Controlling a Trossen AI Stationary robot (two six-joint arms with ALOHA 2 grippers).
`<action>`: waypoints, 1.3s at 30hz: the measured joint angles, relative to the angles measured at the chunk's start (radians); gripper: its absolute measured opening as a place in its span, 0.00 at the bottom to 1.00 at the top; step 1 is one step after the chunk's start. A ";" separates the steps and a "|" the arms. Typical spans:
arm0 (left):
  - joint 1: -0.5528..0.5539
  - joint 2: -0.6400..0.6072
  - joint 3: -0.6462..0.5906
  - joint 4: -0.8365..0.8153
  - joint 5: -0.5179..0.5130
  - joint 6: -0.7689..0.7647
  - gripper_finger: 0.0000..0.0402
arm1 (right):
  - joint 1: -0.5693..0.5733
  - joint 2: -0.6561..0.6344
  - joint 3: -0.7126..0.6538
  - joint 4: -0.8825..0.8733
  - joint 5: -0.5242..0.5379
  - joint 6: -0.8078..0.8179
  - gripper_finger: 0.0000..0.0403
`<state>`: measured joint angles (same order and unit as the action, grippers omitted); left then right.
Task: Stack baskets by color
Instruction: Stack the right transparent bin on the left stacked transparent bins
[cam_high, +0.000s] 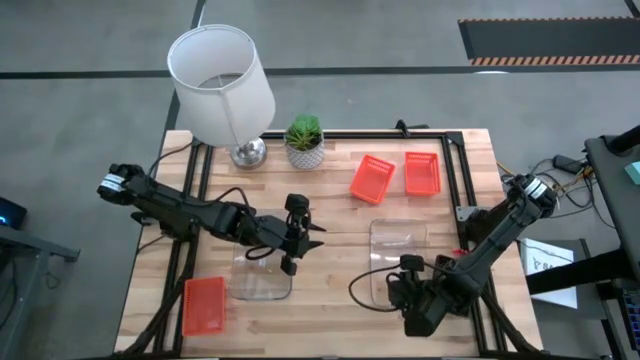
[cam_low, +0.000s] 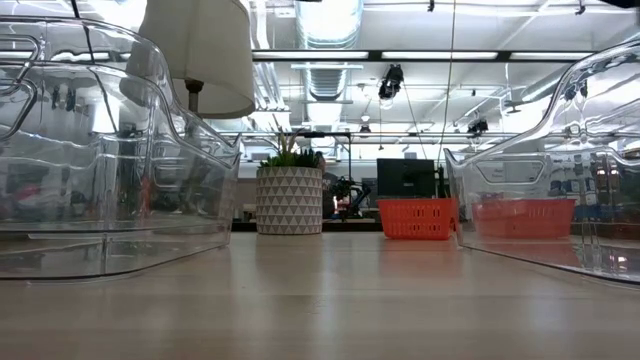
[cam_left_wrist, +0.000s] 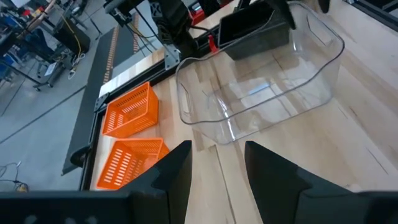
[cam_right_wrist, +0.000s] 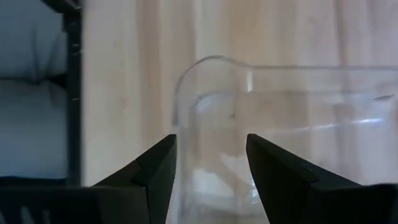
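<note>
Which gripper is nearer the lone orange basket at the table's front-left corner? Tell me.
Left. The left gripper hangs over the clear basket right beside the orange basket; the right gripper is across the table at another clear basket.

Left arm (cam_high: 190, 212): dark jointed links, silver collar at the base end, black cable alongside. Right arm (cam_high: 490, 245): same dark build, silver collar, looping black cable near the wrist. Fingers (cam_left_wrist: 171, 171): matte black, wedge-shaped, tapering, plain faces.
</note>
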<state>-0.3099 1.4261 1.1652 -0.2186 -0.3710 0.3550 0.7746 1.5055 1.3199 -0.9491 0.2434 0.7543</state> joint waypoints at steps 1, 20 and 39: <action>0.000 0.000 0.002 0.001 0.000 0.000 0.33 | 0.000 0.000 0.001 0.005 -0.017 0.014 0.46; -0.002 0.000 0.003 0.010 0.000 -0.006 0.33 | 0.019 0.143 -0.001 0.036 -0.121 0.036 0.36; -0.085 0.000 0.003 0.020 -0.009 -0.004 0.33 | 0.019 0.176 0.008 0.024 -0.049 -0.119 0.02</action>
<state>-0.3946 1.4261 1.1683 -0.1991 -0.3801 0.3508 0.7940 1.6814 1.3281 -0.9250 0.1946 0.6356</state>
